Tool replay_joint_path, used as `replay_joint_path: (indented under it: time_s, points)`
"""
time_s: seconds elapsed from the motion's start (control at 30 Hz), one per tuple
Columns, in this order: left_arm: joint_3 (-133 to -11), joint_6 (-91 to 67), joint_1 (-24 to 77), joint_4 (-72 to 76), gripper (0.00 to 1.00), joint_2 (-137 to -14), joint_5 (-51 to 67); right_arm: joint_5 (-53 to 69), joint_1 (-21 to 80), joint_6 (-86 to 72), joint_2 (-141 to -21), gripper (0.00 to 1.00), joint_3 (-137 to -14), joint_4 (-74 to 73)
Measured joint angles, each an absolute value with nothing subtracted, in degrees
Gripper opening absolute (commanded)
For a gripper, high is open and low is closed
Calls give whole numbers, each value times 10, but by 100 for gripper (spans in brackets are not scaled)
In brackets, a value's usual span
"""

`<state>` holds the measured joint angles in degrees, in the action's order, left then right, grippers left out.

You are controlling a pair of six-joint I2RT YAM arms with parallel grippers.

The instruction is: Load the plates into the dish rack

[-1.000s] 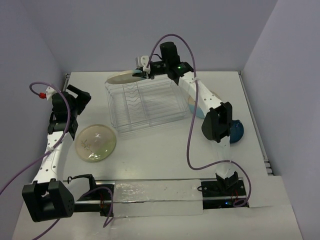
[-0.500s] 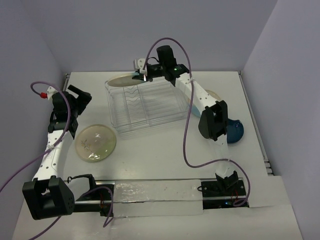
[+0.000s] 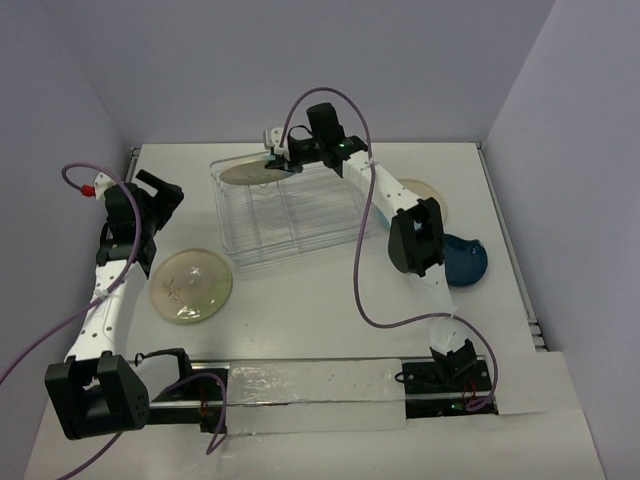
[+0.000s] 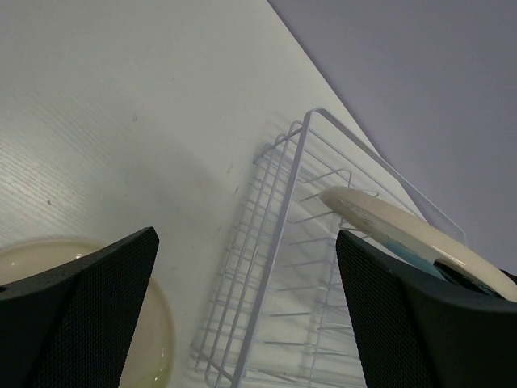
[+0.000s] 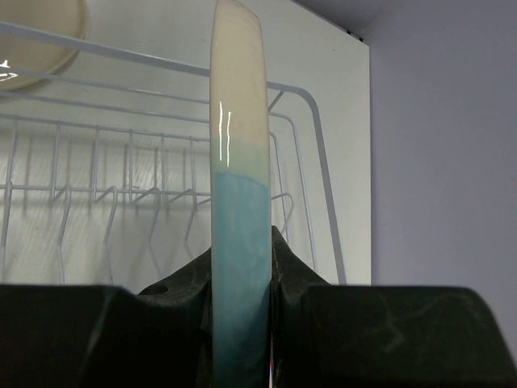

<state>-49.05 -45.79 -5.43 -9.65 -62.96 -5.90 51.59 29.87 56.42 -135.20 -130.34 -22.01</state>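
Observation:
My right gripper [image 3: 277, 160] is shut on the blue part of the rim of a cream and light-blue plate [image 3: 248, 171], held above the far left corner of the wire dish rack [image 3: 290, 215]. In the right wrist view that plate [image 5: 238, 145] stands edge-on between the jaws, with the rack's dividers [image 5: 121, 194] behind it. My left gripper [image 3: 160, 193] stands open at the left, with nothing in it, above a cream and pale green plate [image 3: 191, 285] lying flat. A dark blue plate [image 3: 465, 262] and another cream plate [image 3: 428, 190] lie to the right of the rack.
The left wrist view shows the rack's far left corner, the held plate [image 4: 404, 230] over it and the green-tinted plate [image 4: 48, 257] below. Purple cables loop over both arms. Walls close the table's back and sides.
The right arm has lowered the plate over the rack's far left corner. The left arm has stayed still.

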Motion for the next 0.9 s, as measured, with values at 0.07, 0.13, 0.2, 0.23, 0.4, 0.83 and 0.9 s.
replay_joint_path:
  time_s: [0.07, 0.13, 0.2, 0.23, 0.4, 0.83, 0.9]
  points:
    - [-489, -458, -54, -96, 99, -630, -59, 515, 299, 564, -1358, 0, -1304, -220]
    - [-489, -458, -54, -96, 99, -630, -58, 514, 299, 564, -1362, 0, -1304, -219]
    - [-489, -458, -54, -96, 99, -630, -57, 512, 299, 564, -1365, 0, -1304, -219]
    - [-489, -458, -54, -96, 99, -630, -57, 512, 299, 563, -1365, 0, -1305, -218]
    - [-489, -458, -54, -94, 99, -630, -54, 514, 299, 544, -1380, 0, -1315, -203]
    - [-487, -450, -54, -82, 100, -647, -35, 538, 299, 468, -1421, 15, -1334, -120]
    - [-486, -448, -54, -79, 99, -648, -29, 539, 299, 457, -1425, 19, -1336, -109]
